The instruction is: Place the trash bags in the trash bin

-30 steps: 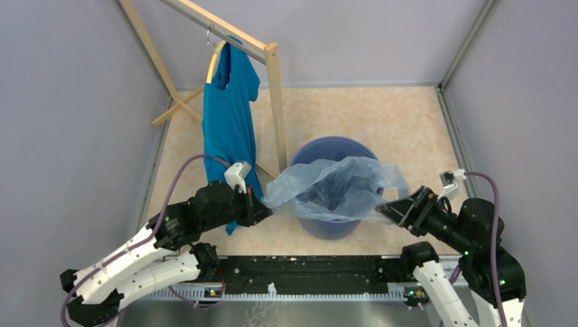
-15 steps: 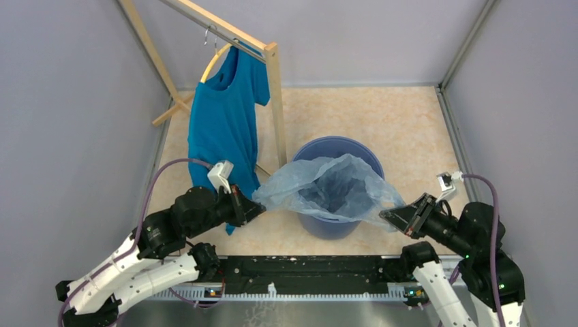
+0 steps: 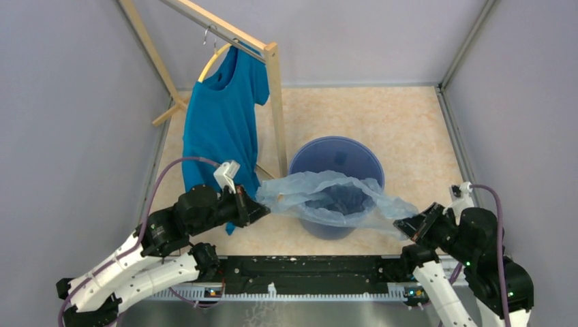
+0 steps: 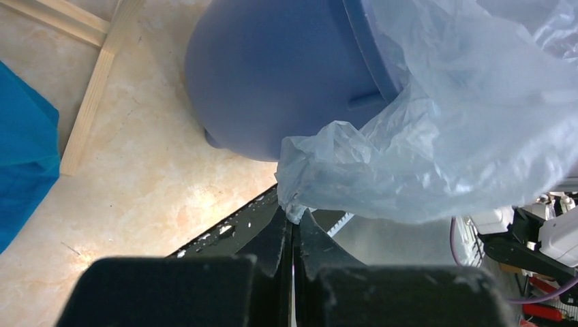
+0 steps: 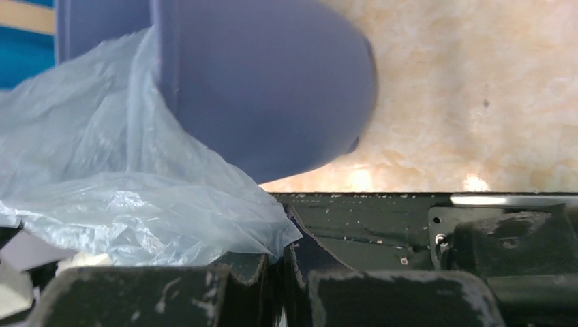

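Trash bag (image 3: 334, 199) across trash bin (image 3: 334, 146) mouth, opp. edges pinched in L hand (image 3: 264, 210) & R hand (image 3: 401, 225), far rim bare

Plain grey walls (image 3: 68, 102); beige marbled floor (image 3: 402, 122); wooden rack (image 3: 277, 102) far left, teal T-shirt (image 3: 221, 119) hanging on it.

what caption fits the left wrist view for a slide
Left tool pinching a corner of the trash bag draped over the trash bin
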`<control>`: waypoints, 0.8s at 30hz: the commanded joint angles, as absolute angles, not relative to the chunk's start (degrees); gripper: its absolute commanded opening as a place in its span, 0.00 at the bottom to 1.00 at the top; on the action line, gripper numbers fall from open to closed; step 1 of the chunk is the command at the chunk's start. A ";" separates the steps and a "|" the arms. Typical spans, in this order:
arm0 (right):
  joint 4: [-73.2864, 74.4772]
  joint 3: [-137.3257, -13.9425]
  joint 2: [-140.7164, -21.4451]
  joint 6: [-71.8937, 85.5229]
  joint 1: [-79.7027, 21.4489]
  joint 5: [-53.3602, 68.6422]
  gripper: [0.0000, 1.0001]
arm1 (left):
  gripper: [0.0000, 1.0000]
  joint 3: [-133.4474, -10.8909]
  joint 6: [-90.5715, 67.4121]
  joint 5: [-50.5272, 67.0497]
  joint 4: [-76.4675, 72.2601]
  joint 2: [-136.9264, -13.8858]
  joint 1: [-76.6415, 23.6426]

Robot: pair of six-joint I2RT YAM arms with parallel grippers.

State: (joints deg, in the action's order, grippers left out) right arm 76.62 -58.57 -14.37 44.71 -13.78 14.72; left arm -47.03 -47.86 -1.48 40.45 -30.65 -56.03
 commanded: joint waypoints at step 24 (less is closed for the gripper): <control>68.93 -68.19 -29.36 25.41 -14.35 3.25 0.67 | 0.67 -54.74 -35.10 -3.91 44.47 -36.32 -56.07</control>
